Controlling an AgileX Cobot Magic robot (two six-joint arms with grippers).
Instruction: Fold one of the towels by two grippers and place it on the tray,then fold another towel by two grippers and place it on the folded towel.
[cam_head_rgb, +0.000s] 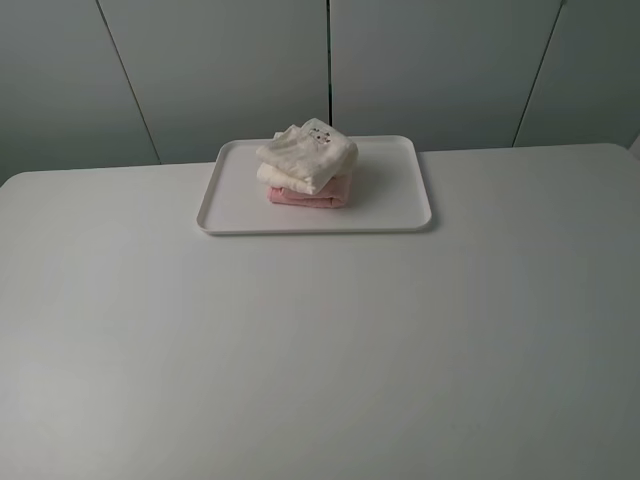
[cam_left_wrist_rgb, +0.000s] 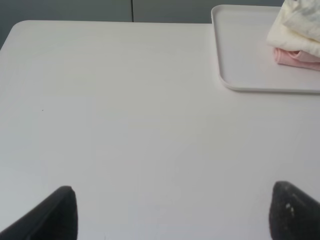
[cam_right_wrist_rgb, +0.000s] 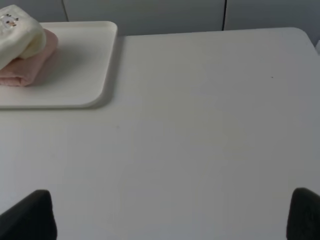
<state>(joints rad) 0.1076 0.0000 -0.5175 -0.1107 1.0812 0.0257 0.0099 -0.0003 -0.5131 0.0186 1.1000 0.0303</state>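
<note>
A folded cream-white towel (cam_head_rgb: 307, 155) lies on a folded pale pink towel (cam_head_rgb: 310, 195), stacked near the middle of the white tray (cam_head_rgb: 405, 215) at the desk's (cam_head_rgb: 320, 350) far side, the stack's long axis running across the tray's width. Both hands, left hand (cam_left_wrist_rgb: 172, 212) and right hand (cam_right_wrist_rgb: 172, 215), hang released and empty, well apart from the tray. The task looks finished, so the best move is likely to keep clear and leave the stack undisturbed.

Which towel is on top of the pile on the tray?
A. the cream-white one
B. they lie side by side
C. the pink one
A: the cream-white towel sits folded on the pink towel, both on the white tray.
</note>
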